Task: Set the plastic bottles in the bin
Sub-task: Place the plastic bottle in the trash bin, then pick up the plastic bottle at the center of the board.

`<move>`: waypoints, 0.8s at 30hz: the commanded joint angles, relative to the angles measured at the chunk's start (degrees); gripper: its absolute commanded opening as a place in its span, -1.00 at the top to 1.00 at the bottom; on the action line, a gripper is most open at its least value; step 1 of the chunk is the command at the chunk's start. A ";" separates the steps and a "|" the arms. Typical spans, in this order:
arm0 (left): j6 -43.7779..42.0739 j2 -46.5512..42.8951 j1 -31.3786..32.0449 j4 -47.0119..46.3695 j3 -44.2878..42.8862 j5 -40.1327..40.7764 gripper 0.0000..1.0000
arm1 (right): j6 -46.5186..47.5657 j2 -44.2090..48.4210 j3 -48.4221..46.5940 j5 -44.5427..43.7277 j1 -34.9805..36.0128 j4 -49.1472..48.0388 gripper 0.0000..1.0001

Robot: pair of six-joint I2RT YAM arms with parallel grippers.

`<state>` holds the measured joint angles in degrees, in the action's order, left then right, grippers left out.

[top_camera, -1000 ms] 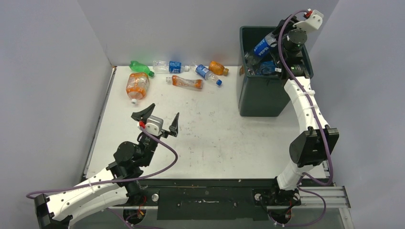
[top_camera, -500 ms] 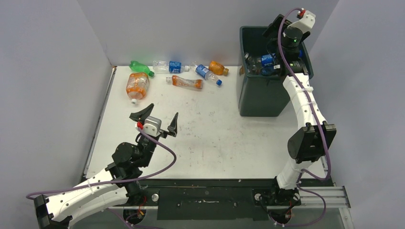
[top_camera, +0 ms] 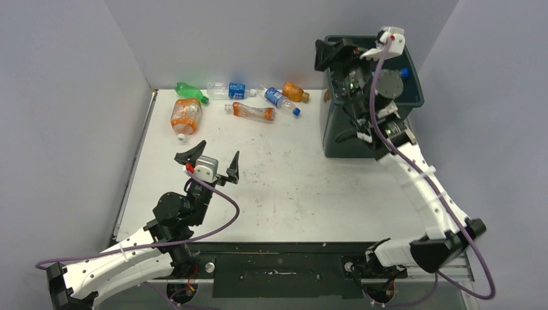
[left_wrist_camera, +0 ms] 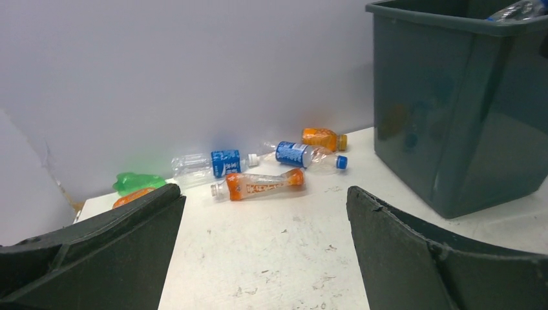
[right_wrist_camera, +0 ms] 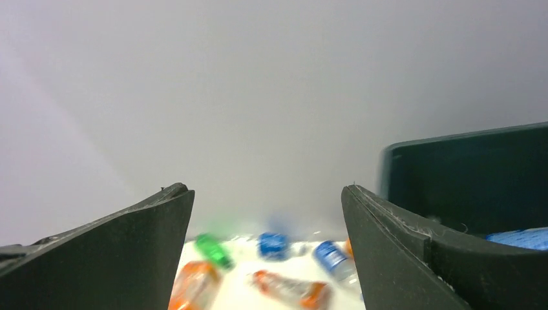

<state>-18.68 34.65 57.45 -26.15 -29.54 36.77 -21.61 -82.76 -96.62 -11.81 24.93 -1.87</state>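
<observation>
Soft, even light fills all three views, leaving the white counter (top_camera: 291, 168) bright with only faint shadows. The left wrist view is sharp, while the right wrist view is smeared: the plastic bottles (right_wrist_camera: 287, 289) along its lower edge and the bin (right_wrist_camera: 465, 181) at right look blurry.

Bin (left_wrist_camera: 452, 116) is seen as smooth plastic w/ slight sheen; bottles (left_wrist_camera: 258, 185) as glossy, crumpled plastic; table (left_wrist_camera: 271, 258) as matt, scuffed.

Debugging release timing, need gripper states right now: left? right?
Left gripper: open, holding nothing.
Right gripper: open, holding nothing, up by the bin rim.
</observation>
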 commanded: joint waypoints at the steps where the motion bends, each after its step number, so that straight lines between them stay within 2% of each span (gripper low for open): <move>1: 0.07 1.26 0.13 -2.75 -1.68 8.30 -0.93 | 3.07 11.50 12.61 2.97 8.00 -8.68 -0.74; 3: 0.35 2.51 -0.38 -1.63 -2.73 11.03 -0.93 | 2.79 14.49 19.60 4.30 12.25 -8.92 -0.74; 7: 4.28 5.50 -4.30 2.46 -4.45 11.50 -0.92 | 1.19 19.12 35.36 6.84 16.83 -12.16 -0.73; 15: 15.72 15.73 -14.47 13.80 -10.52 10.37 -0.92 | -8.57 23.07 57.78 6.66 18.03 -17.73 -0.75; 18: 22.25 20.98 -20.10 20.38 -14.08 7.19 -0.92 | -11.28 22.13 64.32 6.60 18.69 -22.37 -0.74; 24: 38.45 32.10 -35.90 36.76 -25.54 -6.43 -0.92 | -12.89 21.98 71.76 8.56 19.57 -25.85 -0.74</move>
<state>6.09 62.08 30.39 -1.52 -47.13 40.05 -31.99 -61.52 -27.14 -5.04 43.68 -19.66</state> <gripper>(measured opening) 0.963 0.870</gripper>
